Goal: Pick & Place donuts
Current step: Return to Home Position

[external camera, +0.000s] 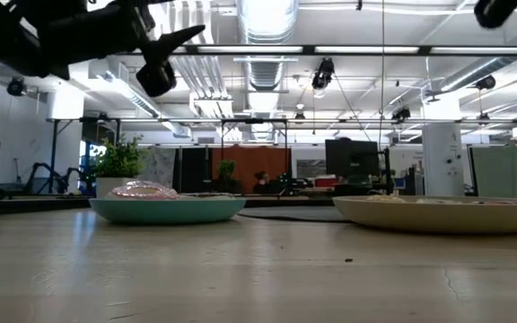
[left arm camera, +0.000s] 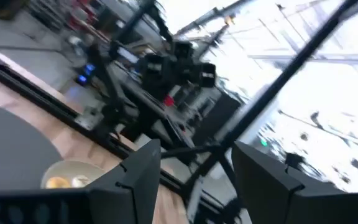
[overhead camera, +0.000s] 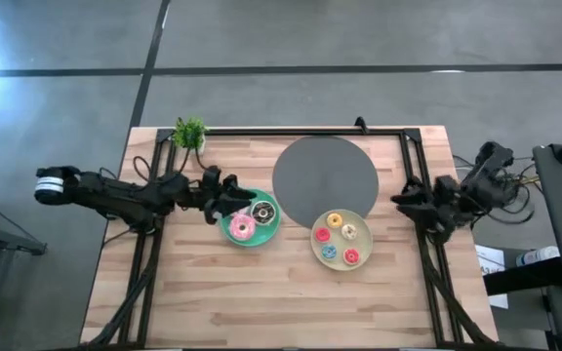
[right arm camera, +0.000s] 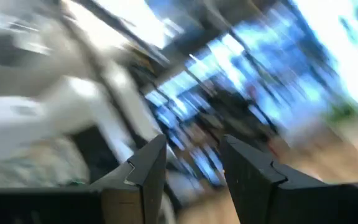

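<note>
While the left gripper [overhead camera: 234, 202] hangs above the light wooden tabletop [overhead camera: 261, 302], just at the left rim of the round teal plate [overhead camera: 273, 230], its fingers [left arm camera: 138, 177] stand moderately apart with nothing between them. In the low view it sits high over that plate. On the teal plate lie the larger donuts: a pink-iced ring [overhead camera: 241, 229] and, touching it, a ring with dark icing [overhead camera: 262, 211]. To the right, a little apart, the pale-yellow round plate [overhead camera: 363, 244] carries the small donuts [overhead camera: 351, 256] in red, pink, yellow, white and blue, spread across it. Behind both plates lies a flat dark-grey round mat [overhead camera: 325, 175], and a small green plant [overhead camera: 190, 132] stands at the far left corner. The right gripper [overhead camera: 403, 202] waits at the tabletop's right edge, fingers [right arm camera: 143, 174] likewise apart and empty.
</note>
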You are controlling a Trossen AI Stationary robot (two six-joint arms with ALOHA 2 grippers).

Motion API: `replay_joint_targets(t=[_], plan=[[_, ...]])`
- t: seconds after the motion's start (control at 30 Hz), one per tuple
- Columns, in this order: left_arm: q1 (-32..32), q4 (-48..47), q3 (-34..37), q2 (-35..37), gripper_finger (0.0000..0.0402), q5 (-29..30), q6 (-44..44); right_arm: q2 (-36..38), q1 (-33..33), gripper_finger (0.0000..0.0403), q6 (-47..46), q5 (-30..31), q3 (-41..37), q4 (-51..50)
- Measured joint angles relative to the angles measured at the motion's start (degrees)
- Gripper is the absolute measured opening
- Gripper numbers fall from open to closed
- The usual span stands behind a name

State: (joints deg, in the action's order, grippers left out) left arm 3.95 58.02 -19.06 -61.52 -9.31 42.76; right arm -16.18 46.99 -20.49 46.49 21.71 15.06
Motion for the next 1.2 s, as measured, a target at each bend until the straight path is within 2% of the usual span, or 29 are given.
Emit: replay_joint_targets(t=[0.07, 0.13, 0.2, 0.27, 0.33, 0.43, 0.57, 0.7, 0.8, 0.9, 1.2], plan=[[2.36, -0.90, -0.86, 0.06, 0.0172, -5.48, 0.26, -0.07, -0.73, 0.0145, 11.47, -6.68, -5.35, 16.79], [5.61, -1.23, -1.76, 1.02, 0.0172, -12.02, 0.43, -0.46, -1.73, 0.0147, 17.21, -9.39, -8.38, 25.33], [9.43, -1.08, -2.94, 2.40, 0.0172, -19.08, 2.06, -0.70, -3.13, 0.0148, 16.01, -7.37, -9.80, 26.06], [12.81, -2.42, -3.87, 4.21, 0.0172, -25.48, 4.94, -1.55, -4.83, 0.0148, 10.92, -6.57, -10.87, 23.58], [14.53, -5.34, -4.07, 6.92, 0.0172, -28.92, 5.59, -4.07, -6.86, 0.0145, 6.28, -6.62, -10.86, 22.78], [14.82, -9.92, -4.10, 12.33, 0.0172, -29.21, 3.93, -8.91, -10.57, 0.0142, 3.17, -6.84, -9.27, 22.57], [13.36, -22.59, -4.10, 20.48, 0.0172, -27.73, -1.17, -13.82, -16.39, 0.0139, 3.81, -8.20, -6.21, 20.39], [12.91, -37.70, -4.10, 29.40, 0.0172, -22.36, -6.01, -12.02, -21.57, 0.0140, 3.23, -8.68, -5.01, 13.78], [12.38, -45.72, -4.08, 35.34, 0.0172, -19.90, -9.02, -9.27, -24.66, 0.0143, 0.40, -13.76, -6.49, 11.87], [12.34, -49.90, -4.06, 40.11, 0.0172, -19.06, -10.82, -6.23, -26.07, 0.0144, -0.79, -18.27, -8.97, 11.74], [11.49, -50.98, 3.83, 51.68, 0.0172, -19.08, -9.27, 1.49, -26.33, 0.0134, 0.32, -18.00, -14.80, 11.75]])
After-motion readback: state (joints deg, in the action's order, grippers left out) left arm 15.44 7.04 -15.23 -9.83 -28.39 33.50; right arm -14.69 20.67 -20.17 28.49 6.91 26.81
